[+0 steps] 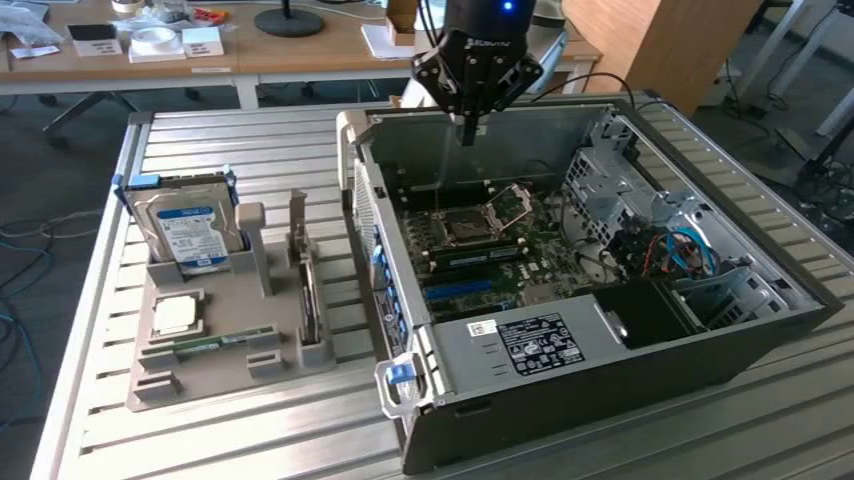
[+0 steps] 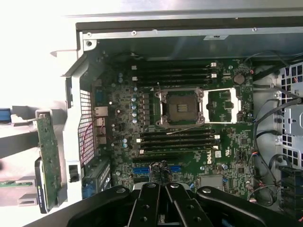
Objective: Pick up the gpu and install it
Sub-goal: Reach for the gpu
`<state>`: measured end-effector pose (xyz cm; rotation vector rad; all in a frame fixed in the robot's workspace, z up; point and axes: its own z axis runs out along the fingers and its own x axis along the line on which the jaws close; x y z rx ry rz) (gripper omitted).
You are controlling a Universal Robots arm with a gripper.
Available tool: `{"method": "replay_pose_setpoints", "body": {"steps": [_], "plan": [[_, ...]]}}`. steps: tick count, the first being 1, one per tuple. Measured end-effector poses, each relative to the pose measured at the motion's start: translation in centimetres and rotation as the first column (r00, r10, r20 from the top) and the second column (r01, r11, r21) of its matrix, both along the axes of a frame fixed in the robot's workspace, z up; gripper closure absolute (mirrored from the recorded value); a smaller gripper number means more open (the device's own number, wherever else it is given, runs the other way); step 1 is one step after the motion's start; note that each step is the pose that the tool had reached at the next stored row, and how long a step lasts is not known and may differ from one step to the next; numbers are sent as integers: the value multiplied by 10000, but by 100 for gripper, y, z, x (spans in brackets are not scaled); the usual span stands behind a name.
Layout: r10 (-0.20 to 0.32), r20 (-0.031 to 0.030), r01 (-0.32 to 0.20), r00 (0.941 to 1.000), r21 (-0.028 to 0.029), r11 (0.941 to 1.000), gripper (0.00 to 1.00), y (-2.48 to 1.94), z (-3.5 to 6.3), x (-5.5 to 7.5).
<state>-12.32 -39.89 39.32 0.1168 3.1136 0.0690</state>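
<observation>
One tool [image 1: 467, 132] hangs clenched and empty above the open computer case [image 1: 601, 400]; the gpu [image 1: 310, 297] stands on edge in the grey holder [image 1: 220, 375] on the table [image 1: 227, 140].

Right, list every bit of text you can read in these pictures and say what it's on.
"DELL": white print on the motherboard.
White lettering on the end effector body: too blurred to read.
Blue label on the hard drive: print too small to read.
Black-and-white sticker on the case: print too small to read.
</observation>
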Motion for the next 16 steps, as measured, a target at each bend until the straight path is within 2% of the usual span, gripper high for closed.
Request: {"method": "replay_pose_setpoints", "body": {"steps": [7,16], "plan": [[1,0,-1,10000,-1,10000,89,0,0,-62],[1,-1,-1,10000,-1,10000,89,0,0,-202]]}}
